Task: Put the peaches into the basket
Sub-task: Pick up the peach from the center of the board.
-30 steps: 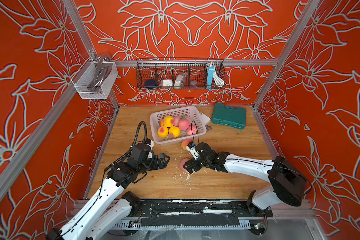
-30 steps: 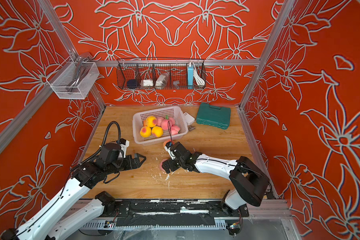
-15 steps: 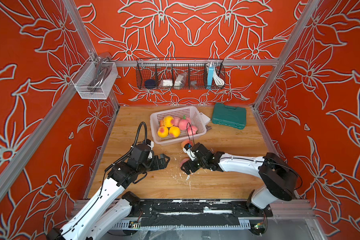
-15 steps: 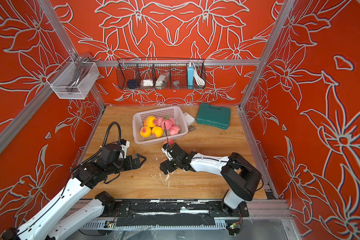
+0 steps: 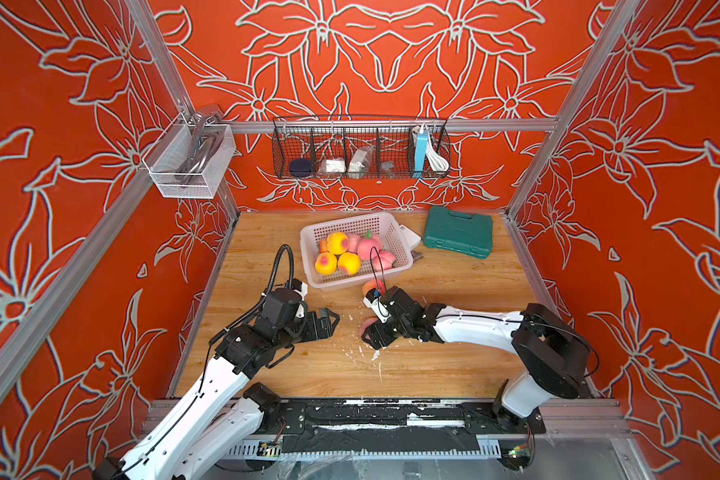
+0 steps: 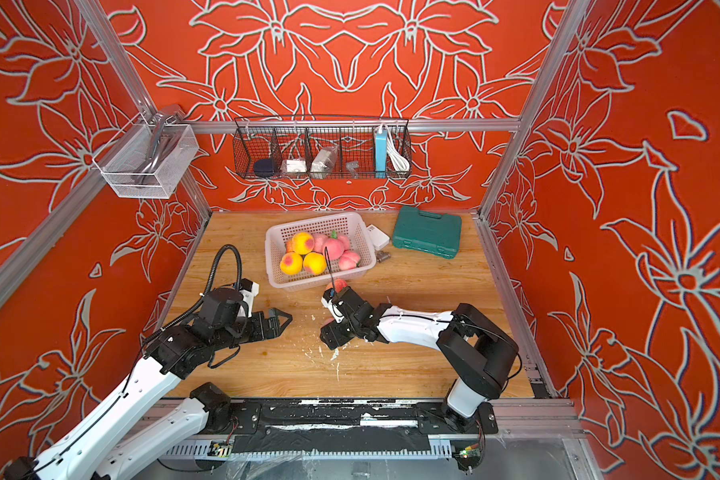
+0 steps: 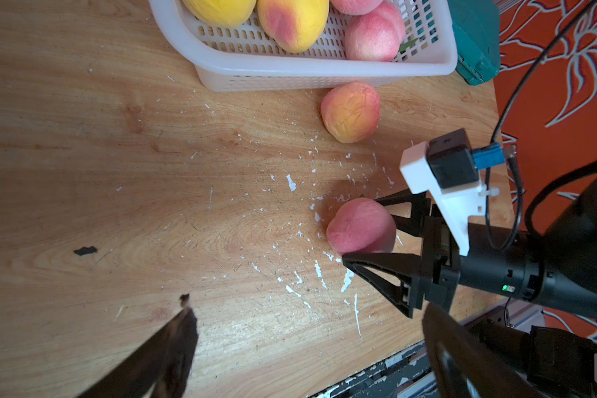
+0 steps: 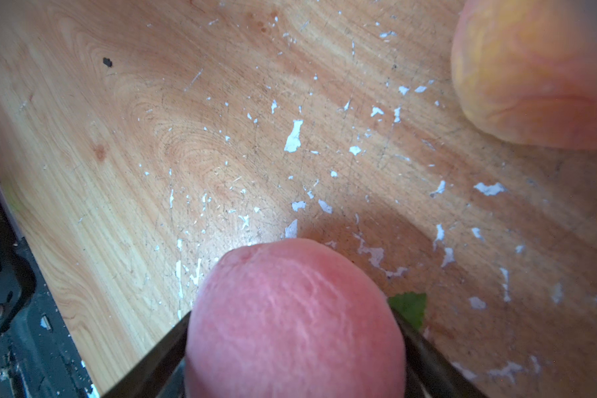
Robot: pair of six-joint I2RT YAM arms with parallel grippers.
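Several peaches [image 5: 341,253] lie in the white basket [image 5: 352,218], yellow-orange ones and pink ones. Two more are on the wooden table. An orange-pink peach [image 5: 373,286] [image 7: 350,112] rests just in front of the basket's near wall [image 7: 290,69]. A pink peach [image 5: 366,325] [image 7: 361,227] [image 8: 293,320] with a small green leaf lies nearer the front. My right gripper [image 5: 368,332] [image 8: 292,313] is closing on it, one finger against each side. My left gripper [image 5: 329,322] [image 7: 307,313] hovers open to the left of it, holding nothing.
A green case [image 5: 458,232] and a small white box [image 5: 408,237] sit right of the basket. A black wire rack [image 5: 360,149] hangs on the back wall, a silver mesh box [image 5: 190,162] at the left. White flecks [image 7: 292,182] dot the table around the pink peach.
My right gripper has slid forward around the pink peach and its jaws have drawn in against it. The left arm has hardly moved.
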